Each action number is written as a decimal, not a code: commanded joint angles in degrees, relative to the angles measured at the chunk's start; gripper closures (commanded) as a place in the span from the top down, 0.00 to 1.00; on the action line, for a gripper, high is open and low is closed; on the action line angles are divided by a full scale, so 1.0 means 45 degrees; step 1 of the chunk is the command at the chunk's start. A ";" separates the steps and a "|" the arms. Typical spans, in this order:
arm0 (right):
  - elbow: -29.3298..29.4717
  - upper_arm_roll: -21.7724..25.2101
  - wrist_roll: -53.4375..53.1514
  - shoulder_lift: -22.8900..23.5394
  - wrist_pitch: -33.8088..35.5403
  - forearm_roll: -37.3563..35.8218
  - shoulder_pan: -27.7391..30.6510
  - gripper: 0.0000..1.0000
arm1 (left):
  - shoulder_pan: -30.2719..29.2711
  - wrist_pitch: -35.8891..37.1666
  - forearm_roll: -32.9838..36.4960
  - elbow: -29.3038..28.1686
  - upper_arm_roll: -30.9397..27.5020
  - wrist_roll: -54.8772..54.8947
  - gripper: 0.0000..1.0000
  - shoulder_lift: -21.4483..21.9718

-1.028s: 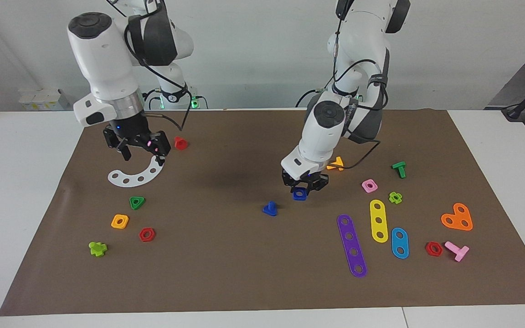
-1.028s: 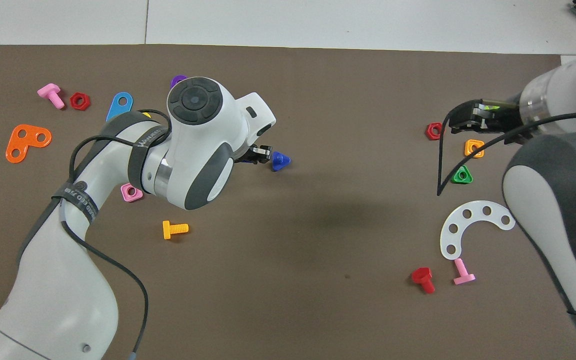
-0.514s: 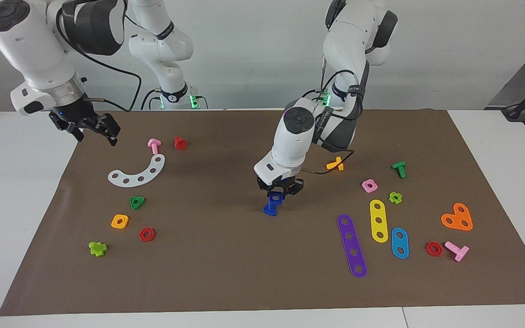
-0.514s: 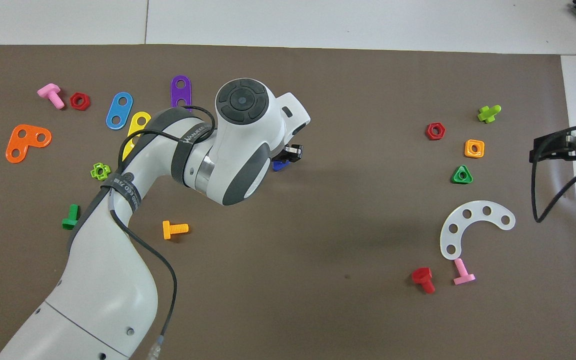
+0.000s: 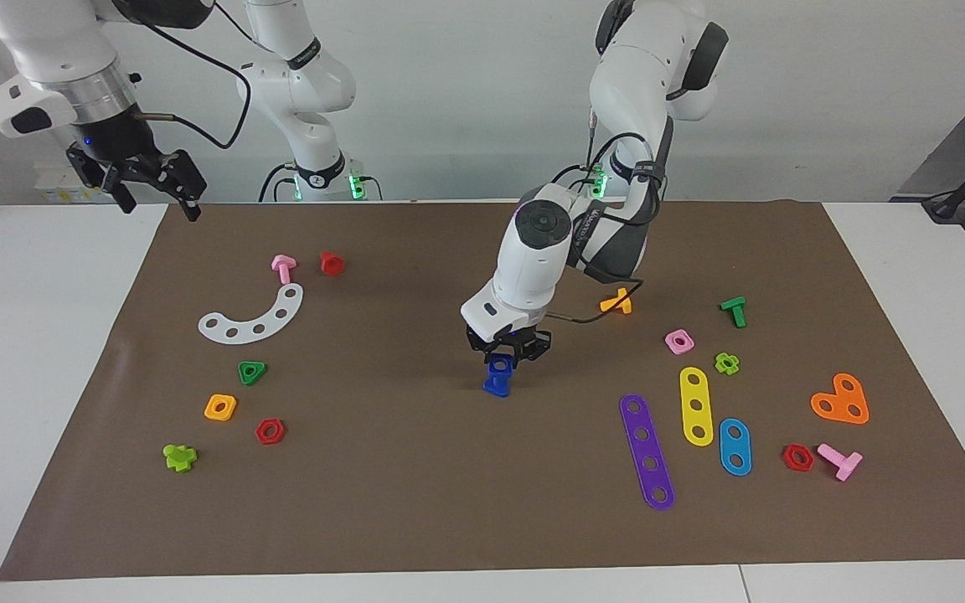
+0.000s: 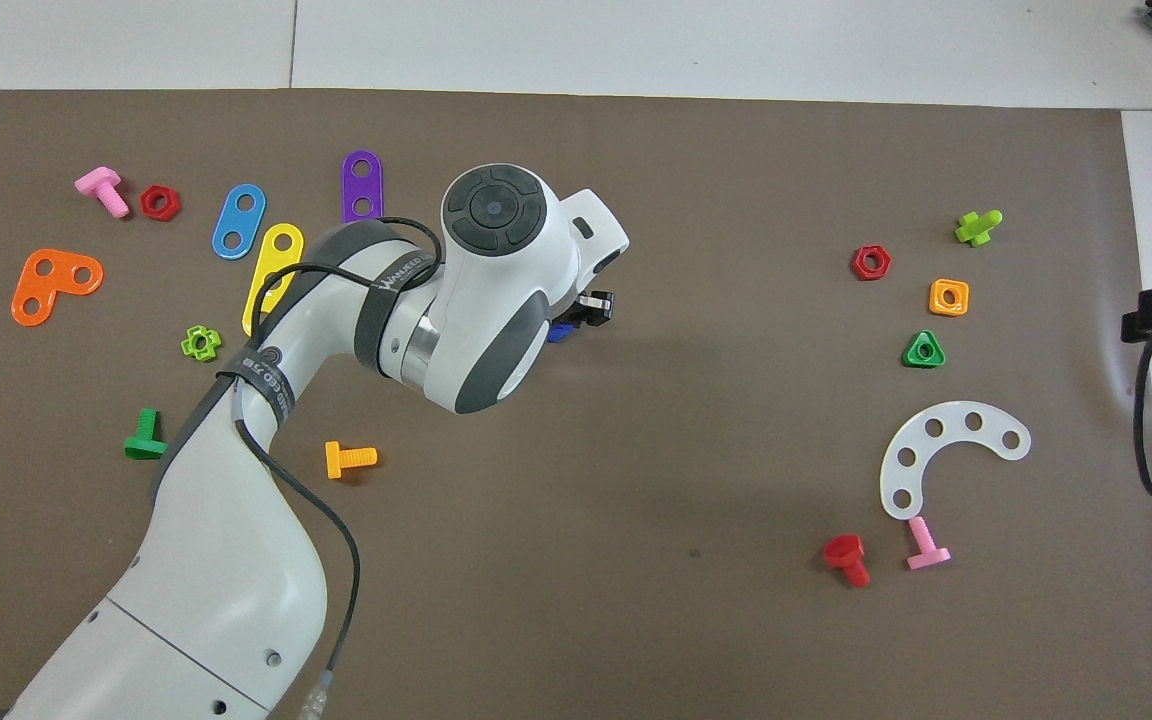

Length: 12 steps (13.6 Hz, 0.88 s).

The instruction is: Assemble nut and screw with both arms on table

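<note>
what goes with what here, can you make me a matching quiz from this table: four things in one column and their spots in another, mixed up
Things:
1. nut
2. screw
3. right gripper
4. pink square nut

Places:
A. standing on the mat under the left gripper
B. raised over the mat's edge at the right arm's end of the table
C. held in the left gripper, directly over the screw
D. flat on the mat beside the green flower-shaped nut

Pairs: 1-C, 2-A, 3-B, 4-D
</note>
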State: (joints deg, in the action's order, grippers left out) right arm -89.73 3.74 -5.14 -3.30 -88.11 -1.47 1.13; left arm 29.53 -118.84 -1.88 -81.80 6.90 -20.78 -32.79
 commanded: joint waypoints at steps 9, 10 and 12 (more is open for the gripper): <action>-0.0469 -0.0284 -0.1084 -0.0067 -0.0027 0.0210 -0.0270 1.00 | 0.0431 -0.0329 -0.0090 -0.0023 -0.0224 -0.0324 0.17 -0.0721; -0.0528 -0.0284 -0.1065 -0.0067 -0.0106 0.0210 -0.0250 1.00 | 0.0431 -0.0348 -0.0070 -0.0063 -0.0224 -0.0324 0.17 -0.0721; -0.0548 -0.0284 -0.1084 -0.0067 -0.0261 0.0230 -0.0231 1.00 | 0.0411 -0.0349 -0.0031 -0.0025 -0.0224 -0.0324 0.17 -0.0740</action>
State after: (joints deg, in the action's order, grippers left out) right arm -90.99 2.69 -9.20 -3.07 -87.64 -1.33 -0.41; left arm 30.44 -119.77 -1.88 -81.73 6.68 -21.57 -35.41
